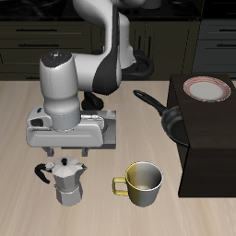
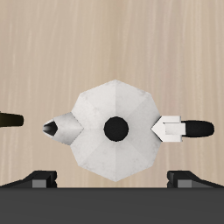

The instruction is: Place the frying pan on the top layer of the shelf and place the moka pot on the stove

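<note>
Wood tabletop, dark cabinets behind. Gripper (image 1: 70, 149) hangs spread and empty just behind the moka pot (image 1: 66, 181), lower left of the exterior frame. Risk: pads land on handle or spout instead of faceted body, pot twists or tips.

The light wooden table (image 1: 18, 198) carries the moka pot (image 1: 64, 181) near its front edge, with the yellowish metal mug (image 1: 143, 182) just beside it, apart from it. The dark shelf (image 1: 210, 157) stands on the table beside the mug. On the shelf's flat top lies 1 pink-rimmed white plate (image 1: 207, 88). The frying pan (image 1: 169, 114) sits against the shelf's side; whether it rests on the table cannot be told.
</note>
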Controlling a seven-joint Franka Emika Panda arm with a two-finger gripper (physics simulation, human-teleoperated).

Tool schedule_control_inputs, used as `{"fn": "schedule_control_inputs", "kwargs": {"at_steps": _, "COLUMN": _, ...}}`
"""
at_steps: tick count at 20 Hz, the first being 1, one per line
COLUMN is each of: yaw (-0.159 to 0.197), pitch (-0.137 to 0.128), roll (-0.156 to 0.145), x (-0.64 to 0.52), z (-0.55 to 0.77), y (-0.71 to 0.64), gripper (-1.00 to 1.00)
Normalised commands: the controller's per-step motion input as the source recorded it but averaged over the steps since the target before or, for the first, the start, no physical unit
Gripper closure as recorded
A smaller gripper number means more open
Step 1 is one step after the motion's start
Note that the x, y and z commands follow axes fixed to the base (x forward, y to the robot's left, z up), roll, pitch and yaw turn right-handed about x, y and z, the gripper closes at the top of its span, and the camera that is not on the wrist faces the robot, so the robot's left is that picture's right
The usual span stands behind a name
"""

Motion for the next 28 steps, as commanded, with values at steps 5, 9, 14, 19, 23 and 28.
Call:
{"fn": "schedule_control_inputs", "kwargs": {"at_steps": 5, "yaw": 0.021, "pitch": 0.012, "roll": 0.023, "x": 0.03, "z": -0.05, "y": 0.16, "gripper": -1.0}}
{"fn": "schedule_control_inputs", "kwargs": {"at_steps": 9, "yaw": -0.05, "pitch": 0.005, "roll": -0.029, "x": 0.07, "z": 0.05, "y": -0.18, "gripper": -1.0}}
{"fn": "schedule_control_inputs", "kwargs": {"at_steps": 14, "yaw": 0.014, "pitch": 0.006, "roll": -0.013, "x": 0.04, "z": 0.0, "y": -0.05, "gripper": -1.0}}
{"fn": "schedule_control_inputs", "kwargs": {"at_steps": 19, "yaw": 0.031, "pitch": 0.012, "roll": 0.02, "x": 0.03, "z": -0.08, "y": 0.12, "gripper": -1.0}}
{"fn": "schedule_control_inputs", "kwargs": {"at_steps": 23, "yaw": -0.031, "pitch": 0.016, "roll": -0.022, "x": 0.07, "z": -0.11, "y": -0.05, "gripper": -1.0}}
{"fn": "schedule_control_inputs", "kwargs": {"at_steps": 28, "yaw": -0.025, "pitch": 0.019, "roll": -0.013, "x": 0.03, "z": -0.17, "y": -0.08, "gripper": -1.0}}
